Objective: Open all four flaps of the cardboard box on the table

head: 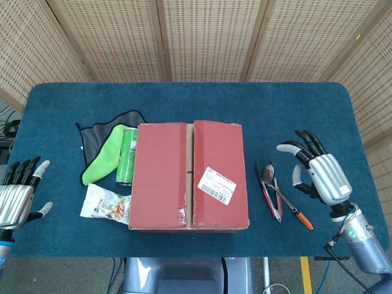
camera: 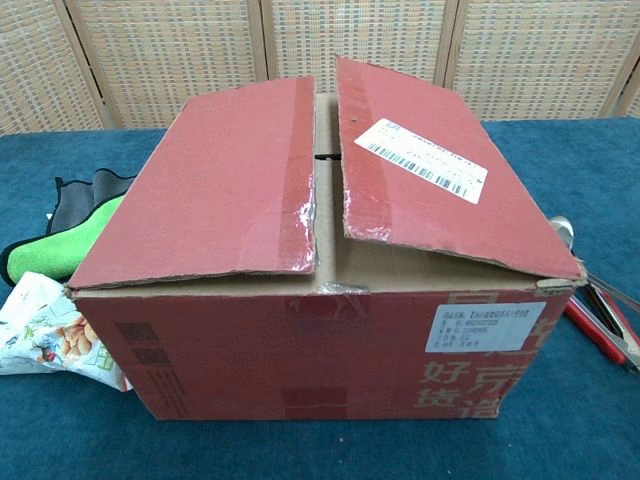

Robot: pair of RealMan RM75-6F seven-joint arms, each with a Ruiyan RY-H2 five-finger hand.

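- Mid-counter (head: 294, 104): cardboard box (head: 188, 174), both top flaps down w/ a gap at centre seam.
- Flaps look stiff, light; torn tape. Take hold at seam edge, lift outward.
- Right hand (head: 318, 173) partly open, empty, beside tongs (head: 271, 190).
- Left hand (head: 18, 195) empty, fingers apart, far edge.

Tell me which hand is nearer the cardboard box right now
Right. The right hand hovers partly open past the tongs off the cardboard box's right side; the left hand sits open at the table's far left edge.
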